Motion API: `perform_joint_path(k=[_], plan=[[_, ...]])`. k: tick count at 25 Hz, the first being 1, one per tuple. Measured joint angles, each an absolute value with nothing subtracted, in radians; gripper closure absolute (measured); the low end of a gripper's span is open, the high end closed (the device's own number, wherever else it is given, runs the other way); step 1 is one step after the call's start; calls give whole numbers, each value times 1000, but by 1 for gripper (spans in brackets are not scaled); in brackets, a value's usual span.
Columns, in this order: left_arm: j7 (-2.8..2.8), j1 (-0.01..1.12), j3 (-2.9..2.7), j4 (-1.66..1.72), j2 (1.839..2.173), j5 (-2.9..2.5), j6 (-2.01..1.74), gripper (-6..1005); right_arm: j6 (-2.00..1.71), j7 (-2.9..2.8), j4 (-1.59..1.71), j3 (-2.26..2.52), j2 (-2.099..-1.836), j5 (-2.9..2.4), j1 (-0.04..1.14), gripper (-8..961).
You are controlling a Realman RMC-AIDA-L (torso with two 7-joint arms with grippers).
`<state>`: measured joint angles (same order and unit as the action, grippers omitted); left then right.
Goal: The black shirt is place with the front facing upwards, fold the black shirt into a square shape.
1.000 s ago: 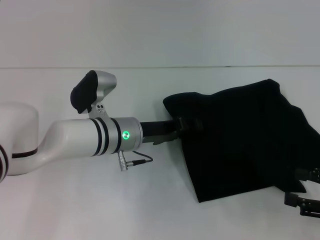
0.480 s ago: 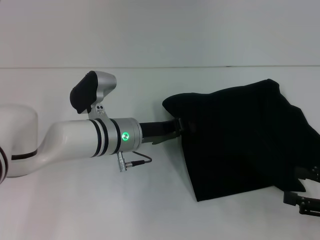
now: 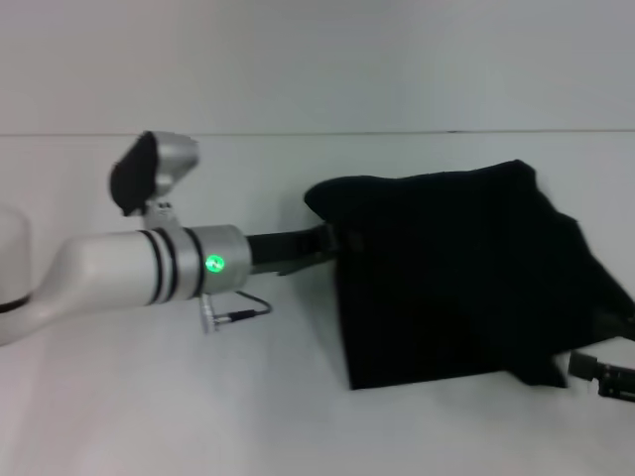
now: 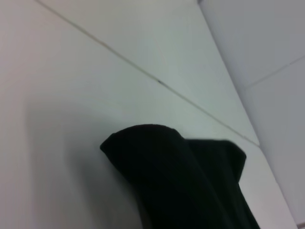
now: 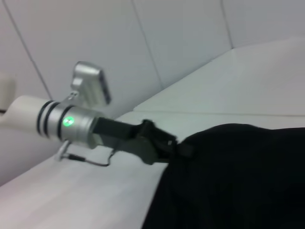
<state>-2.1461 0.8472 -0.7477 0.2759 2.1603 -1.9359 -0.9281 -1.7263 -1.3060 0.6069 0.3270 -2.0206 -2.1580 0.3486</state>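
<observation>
The black shirt (image 3: pixel 456 268) lies bunched and folded over on the white table, right of centre in the head view. No lettering shows on it. My left gripper (image 3: pixel 342 241) reaches in from the left and is shut on the shirt's left edge, near its upper left corner. The right wrist view shows the same grip, with the left gripper (image 5: pixel 174 145) clamped on the edge of the black shirt (image 5: pixel 238 181). The left wrist view shows only a raised fold of the black shirt (image 4: pixel 190 191). My right gripper (image 3: pixel 603 375) sits by the shirt's lower right corner, mostly out of the picture.
The white table (image 3: pixel 198 397) runs back to a pale wall at a seam (image 3: pixel 317 132). A thin cable (image 3: pixel 238 312) loops under the left wrist.
My left arm has pulled back to the left, and the shirt's left edge has slid left with it. The right gripper has shifted slightly up along the shirt's lower right corner.
</observation>
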Motion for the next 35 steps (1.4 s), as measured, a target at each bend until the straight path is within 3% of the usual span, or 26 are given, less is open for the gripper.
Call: perform_joint_path(k=[10, 18, 24, 30, 35], plan=[[-2288, 734, -732, 462, 2096, -2098, -1076, 887, -1645, -1525, 550, 300, -2016, -2159, 417, 28], [-2309, 725, -578, 515, 2060, -2271, -1185, 888, -1603, -1840, 508, 330, -2007, -2167, 531, 28], [-2301, 729, -566, 530, 2056, -2300, -1235, 889, -1574, -2130, 501, 424, -1997, -2166, 602, 28], [-2275, 730, -565, 532, 2057, -2293, -1252, 888, -1535, -2323, 475, 575, -1969, -2166, 655, 29], [-2238, 728, -564, 536, 2057, -2300, -1253, 886, -1493, -2391, 442, 614, -1966, -2166, 679, 34]])
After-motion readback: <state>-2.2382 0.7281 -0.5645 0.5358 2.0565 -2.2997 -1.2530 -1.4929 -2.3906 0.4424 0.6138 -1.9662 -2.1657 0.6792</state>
